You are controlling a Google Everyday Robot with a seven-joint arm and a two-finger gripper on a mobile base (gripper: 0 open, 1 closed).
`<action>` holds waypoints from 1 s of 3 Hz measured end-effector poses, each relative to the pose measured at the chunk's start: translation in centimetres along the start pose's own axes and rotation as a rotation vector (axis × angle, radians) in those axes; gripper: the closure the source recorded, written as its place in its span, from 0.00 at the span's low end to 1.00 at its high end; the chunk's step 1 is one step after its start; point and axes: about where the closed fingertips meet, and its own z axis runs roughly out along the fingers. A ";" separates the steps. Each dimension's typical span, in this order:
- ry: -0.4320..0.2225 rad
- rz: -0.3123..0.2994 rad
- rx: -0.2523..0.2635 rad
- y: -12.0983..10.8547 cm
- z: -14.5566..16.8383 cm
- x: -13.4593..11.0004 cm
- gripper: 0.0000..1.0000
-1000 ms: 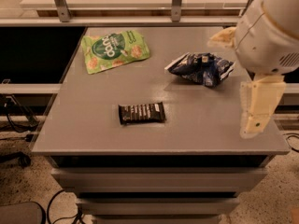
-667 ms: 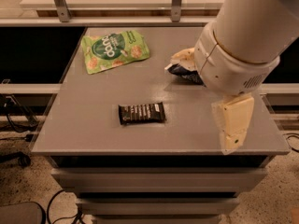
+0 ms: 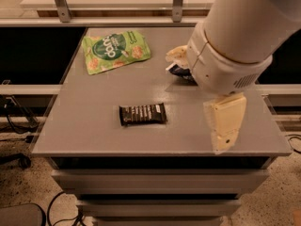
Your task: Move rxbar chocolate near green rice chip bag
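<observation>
The rxbar chocolate [image 3: 142, 114] is a small dark bar with pale lettering. It lies flat near the middle of the grey table [image 3: 94, 131], towards the front. The green rice chip bag [image 3: 115, 50] lies flat at the table's back left corner, well apart from the bar. My gripper [image 3: 225, 125] hangs at the end of the big white arm above the table's front right part. It is to the right of the bar, does not touch it and holds nothing.
A dark blue and white snack bag [image 3: 180, 70] lies at the back right, mostly hidden behind my arm [image 3: 235, 36]. A metal rail with posts [image 3: 60, 4] runs behind the table. Cables lie on the floor at the left [image 3: 19, 121].
My arm has swung left and towards the table's middle, covering most of the dark blue bag. The gripper has come closer to the bar. The bar and the green bag have not moved.
</observation>
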 end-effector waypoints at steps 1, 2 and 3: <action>0.010 -0.023 0.001 -2.4 1.0 -2.9 0.00; 0.022 -0.041 -0.016 -5.0 2.6 -5.4 0.00; 0.038 -0.032 -0.070 -7.4 5.3 -7.3 0.00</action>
